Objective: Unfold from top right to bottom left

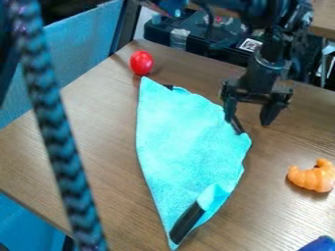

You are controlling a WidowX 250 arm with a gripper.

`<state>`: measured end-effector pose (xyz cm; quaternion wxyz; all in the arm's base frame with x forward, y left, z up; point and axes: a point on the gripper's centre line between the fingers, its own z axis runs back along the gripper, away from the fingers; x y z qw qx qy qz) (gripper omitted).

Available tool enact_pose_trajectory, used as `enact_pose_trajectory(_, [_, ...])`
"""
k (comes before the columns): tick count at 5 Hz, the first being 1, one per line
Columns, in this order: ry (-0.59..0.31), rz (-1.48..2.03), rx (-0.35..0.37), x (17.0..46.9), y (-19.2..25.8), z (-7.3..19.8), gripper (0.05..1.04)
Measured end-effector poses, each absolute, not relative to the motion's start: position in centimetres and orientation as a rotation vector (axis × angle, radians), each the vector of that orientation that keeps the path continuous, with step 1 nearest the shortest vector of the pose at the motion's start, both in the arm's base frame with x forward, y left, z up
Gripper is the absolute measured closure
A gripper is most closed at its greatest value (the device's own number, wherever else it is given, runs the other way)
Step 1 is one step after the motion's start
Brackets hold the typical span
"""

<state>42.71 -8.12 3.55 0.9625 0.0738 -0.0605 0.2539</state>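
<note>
The gripper (249, 113) hangs at the upper right of the table, its two fingers spread apart with nothing between them. The finger on the left in the picture is beside the upper right edge of a turquoise cloth (183, 142); whether it touches the cloth I cannot tell. The cloth lies folded in a long shape, one point at the top and another at the bottom. Near the bottom tip a small flap is turned over, next to a black strip (187, 221). Another dark piece shows at the cloth's right corner, just below that same finger.
A red round object (142, 62) sits above the cloth's top point. An orange croissant-like toy (313, 175) lies at the right, and a blue object (319, 244) at the lower right corner. A blurred braided cable (59, 142) crosses the left side.
</note>
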Motion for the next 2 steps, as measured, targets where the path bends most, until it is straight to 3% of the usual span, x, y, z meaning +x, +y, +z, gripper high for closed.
enact_pose_trajectory(2, [-0.122,0.521,0.155,42.67,-8.10,3.54,0.110])
